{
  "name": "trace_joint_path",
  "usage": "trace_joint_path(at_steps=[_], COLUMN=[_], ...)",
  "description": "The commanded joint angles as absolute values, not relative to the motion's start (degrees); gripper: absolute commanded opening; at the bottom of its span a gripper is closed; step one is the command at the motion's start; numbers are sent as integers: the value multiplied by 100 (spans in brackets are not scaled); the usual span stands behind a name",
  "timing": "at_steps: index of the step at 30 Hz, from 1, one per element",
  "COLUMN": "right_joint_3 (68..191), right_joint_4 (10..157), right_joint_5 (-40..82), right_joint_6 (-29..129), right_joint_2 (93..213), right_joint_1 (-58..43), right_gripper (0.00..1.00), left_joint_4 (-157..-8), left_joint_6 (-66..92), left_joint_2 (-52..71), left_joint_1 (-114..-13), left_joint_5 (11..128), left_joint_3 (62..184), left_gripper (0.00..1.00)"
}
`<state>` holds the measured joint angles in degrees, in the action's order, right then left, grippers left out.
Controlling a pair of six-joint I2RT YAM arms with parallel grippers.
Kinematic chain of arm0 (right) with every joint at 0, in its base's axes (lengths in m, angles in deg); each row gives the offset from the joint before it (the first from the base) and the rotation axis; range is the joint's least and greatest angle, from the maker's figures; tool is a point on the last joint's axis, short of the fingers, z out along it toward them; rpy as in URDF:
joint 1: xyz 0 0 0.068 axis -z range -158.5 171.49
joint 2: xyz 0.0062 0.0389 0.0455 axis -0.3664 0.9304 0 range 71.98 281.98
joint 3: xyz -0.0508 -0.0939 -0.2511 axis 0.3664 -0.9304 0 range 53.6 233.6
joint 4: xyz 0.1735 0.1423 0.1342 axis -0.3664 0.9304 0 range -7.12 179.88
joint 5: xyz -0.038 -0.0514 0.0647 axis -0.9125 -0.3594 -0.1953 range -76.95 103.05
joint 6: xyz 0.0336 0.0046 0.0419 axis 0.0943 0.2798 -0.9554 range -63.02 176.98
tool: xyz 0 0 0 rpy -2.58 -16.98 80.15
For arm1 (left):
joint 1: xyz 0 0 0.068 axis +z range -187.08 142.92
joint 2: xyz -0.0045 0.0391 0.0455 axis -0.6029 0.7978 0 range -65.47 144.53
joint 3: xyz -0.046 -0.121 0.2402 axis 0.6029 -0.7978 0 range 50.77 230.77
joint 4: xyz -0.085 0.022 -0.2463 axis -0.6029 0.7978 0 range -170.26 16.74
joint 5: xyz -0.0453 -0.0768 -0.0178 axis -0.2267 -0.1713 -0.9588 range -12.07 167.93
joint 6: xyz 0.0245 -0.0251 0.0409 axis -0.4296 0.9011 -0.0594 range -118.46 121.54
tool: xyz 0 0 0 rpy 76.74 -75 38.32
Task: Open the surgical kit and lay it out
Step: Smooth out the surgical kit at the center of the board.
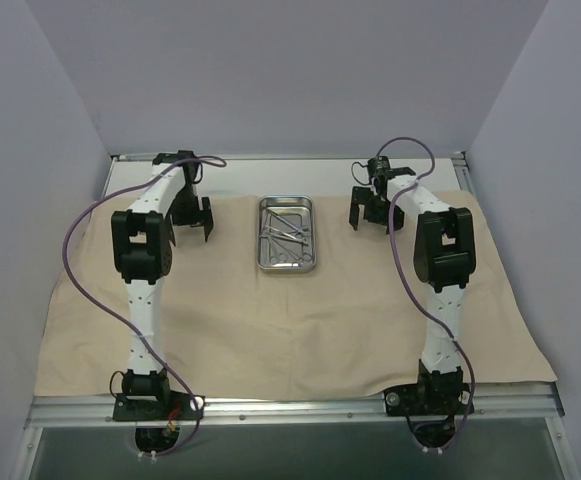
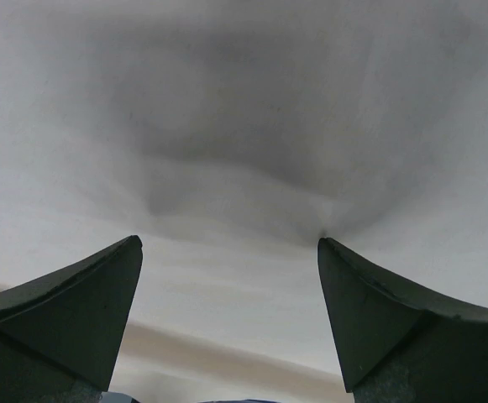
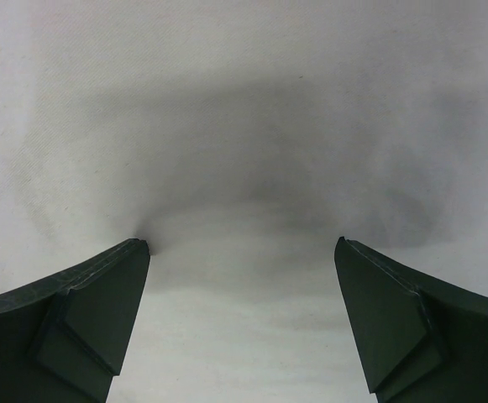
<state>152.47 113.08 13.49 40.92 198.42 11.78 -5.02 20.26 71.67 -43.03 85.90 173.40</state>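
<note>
On the left, the left gripper [image 1: 192, 228] hangs low over the cloth [image 1: 300, 330], jaws spread wide and gripping nothing; its wrist view shows only bare fabric between the fingers. Just right of it, at the far middle of the cloth, sits the tray [image 1: 262, 236], and the instruments [image 1: 285, 230] lie in it in a loose crossed heap. Further right, the right gripper [image 1: 373, 218] is likewise wide open and empty, close above the fabric. With the wrap mostly spread flat, the step in hand looks to be still laying it out, before lifting the instruments out and setting them on the cloth. To do the lifting well, one gripper should probably come down inside the tray at a free end of the topmost piece, close across its slim shaft, and lift straight up so the tangled pieces beneath are not dragged; the other could steady the tray's rim, since the light steel may slide on fabric. Each piece wants its own spot, apart from the rest. As for room, the near half of the cloth is broad and bare between the two arms, and a fair strip lies on each side of the tray. The far edge of the cloth runs just behind both grippers, the side walls [image 1: 30, 200] stand close, and the cloth's near hem lies against the rail [image 1: 300, 408].
</note>
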Motion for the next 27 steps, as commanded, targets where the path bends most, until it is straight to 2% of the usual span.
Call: trace_joint_path(at_steps=[1,9,10,15,19,23,26,27], right_joint_3=[15370,16020,16091,16478,16724,16514,16216,16101], right_joint_4=[11373,11382,11408,11443,11558,11549,11540,11496], right_joint_5=[735,514,505,557,671,795,812,865], right_joint_6=[3931,3712,3677,3536,3317,3175,3105,3035], right_joint_2=[20021,20935,21005,21357,21612,21586,21472,21437], right_joint_1=[1227,1244,1244,1271,1445,1648,1788,1824], right_gripper=[100,100,100,100,100,100,100,100], left_joint_4=[-485,-458,-502,-677,-1003,-1477,-1767,-1794], left_joint_6=[2079,2149,2157,2140,2350,2544,2755,2773], left_joint_2=[7663,8684,8797,9194,9404,9624,9835,9888], left_joint_1=[-4270,-4016,-3980,-3840,-3446,-3330,-3356,-3365], left_joint_5=[8269,7451,7302,7090,6397,5667,4991,4833], left_joint_3=[17803,18999,19051,19736,20001,20133,20019,20036], left_gripper=[95,100,95,93,93,93,90,86])
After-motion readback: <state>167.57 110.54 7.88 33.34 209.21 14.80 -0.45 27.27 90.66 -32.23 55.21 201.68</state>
